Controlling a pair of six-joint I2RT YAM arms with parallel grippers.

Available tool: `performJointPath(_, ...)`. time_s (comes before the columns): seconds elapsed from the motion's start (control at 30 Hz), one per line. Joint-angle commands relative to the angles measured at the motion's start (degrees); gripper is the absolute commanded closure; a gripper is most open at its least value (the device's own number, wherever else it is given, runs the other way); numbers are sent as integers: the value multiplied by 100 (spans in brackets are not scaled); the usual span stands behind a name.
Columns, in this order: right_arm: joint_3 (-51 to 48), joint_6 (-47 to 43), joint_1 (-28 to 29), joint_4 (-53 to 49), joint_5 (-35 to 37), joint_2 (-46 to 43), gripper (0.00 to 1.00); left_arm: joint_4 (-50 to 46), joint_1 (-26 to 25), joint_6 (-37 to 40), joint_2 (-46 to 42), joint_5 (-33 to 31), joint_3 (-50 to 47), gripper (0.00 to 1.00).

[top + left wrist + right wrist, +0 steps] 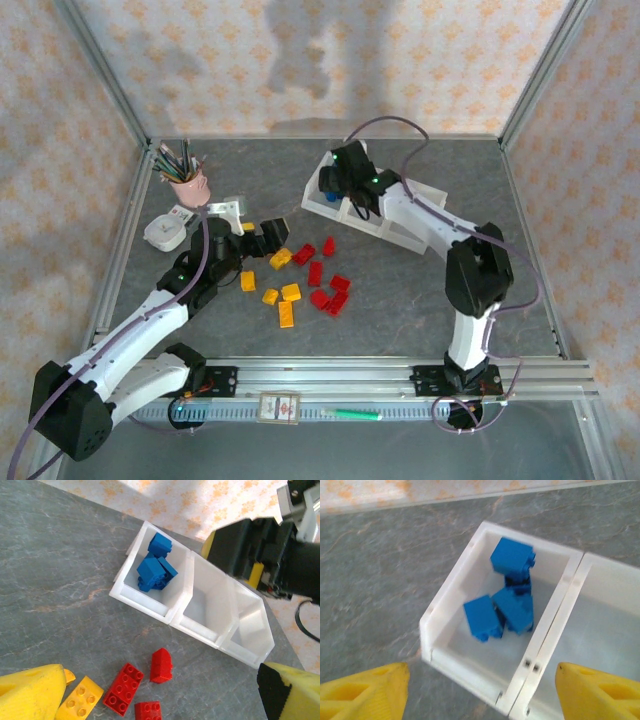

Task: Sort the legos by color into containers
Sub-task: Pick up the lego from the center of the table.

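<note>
the right wrist view looks down into the end compartment of the white tray, where several blue legos lie heaped. in the overhead view the right claw covers most of that spot. its yellow fingers stand wide apart above that compartment, with nothing between them.

the left wrist view takes in all three compartments side by side, with the blue heap in the leftmost. the overhead view alone shows the whole spread: red legos and yellow-orange legos loose on the desk, near the tray.

the right arm has its elbow raised and its forearm reaches back to the tray. the left arm stretches high over the desk. the left claw is wide and holds nothing, just beside the yellow-orange ones.
</note>
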Motion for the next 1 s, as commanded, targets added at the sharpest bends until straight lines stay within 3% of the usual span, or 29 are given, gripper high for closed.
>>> performJointPath(0.0,-705,123,199,242,15,-424,23,-4,36,-175,-79,322,-18,1)
performJointPath(0.17,-1509,345,521,275,296,-745,21,-103,37,-215,-235,367,-259,1)
performJointPath(0.43,-2193,923,788,696,-14,-614,23,104,19,-603,-351,483,-681,1)
performJointPath(0.97,-1894,1520,793,1005,-120,395,43,558,-332,-813,-210,321,-881,1)
